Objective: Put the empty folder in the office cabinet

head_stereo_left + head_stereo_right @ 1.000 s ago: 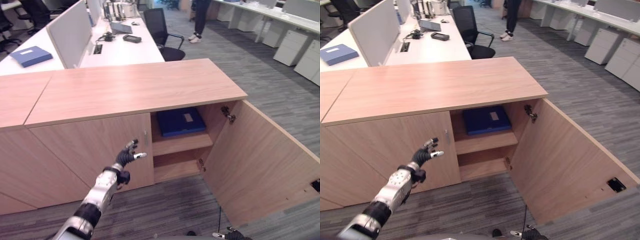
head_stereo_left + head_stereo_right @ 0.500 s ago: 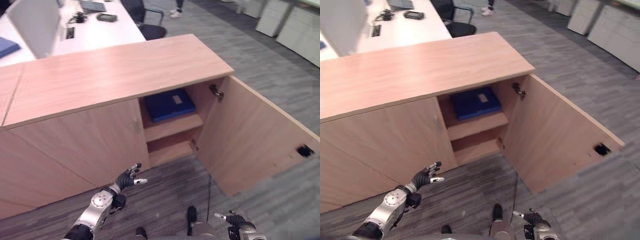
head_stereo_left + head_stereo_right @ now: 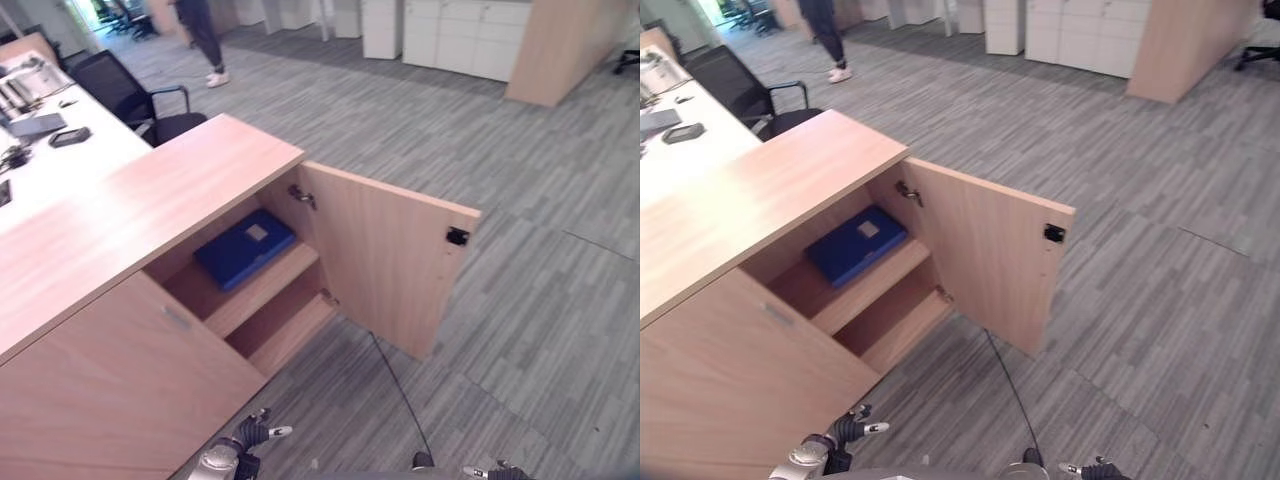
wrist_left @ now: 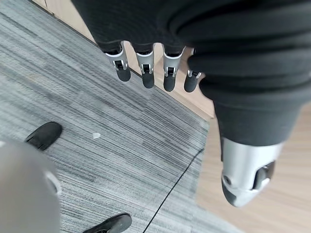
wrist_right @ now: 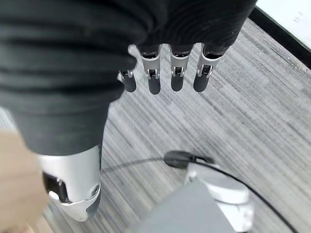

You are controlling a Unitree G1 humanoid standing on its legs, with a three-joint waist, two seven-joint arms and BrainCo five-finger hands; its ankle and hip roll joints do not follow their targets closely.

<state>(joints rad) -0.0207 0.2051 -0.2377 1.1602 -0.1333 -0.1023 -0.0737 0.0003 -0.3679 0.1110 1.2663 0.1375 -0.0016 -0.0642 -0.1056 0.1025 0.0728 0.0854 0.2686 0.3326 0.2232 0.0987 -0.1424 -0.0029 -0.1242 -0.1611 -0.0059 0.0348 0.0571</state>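
The blue folder (image 3: 245,252) lies on the cabinet (image 3: 150,200) shelf, well beyond both hands — left hand (image 3: 250,434) and right hand (image 5: 165,73) hang slack-fingered, empty; only the door (image 3: 385,255) remains open.

Blue folder (image 3: 245,249) flat on upper shelf (image 3: 262,288) of open cabinet (image 3: 150,190).
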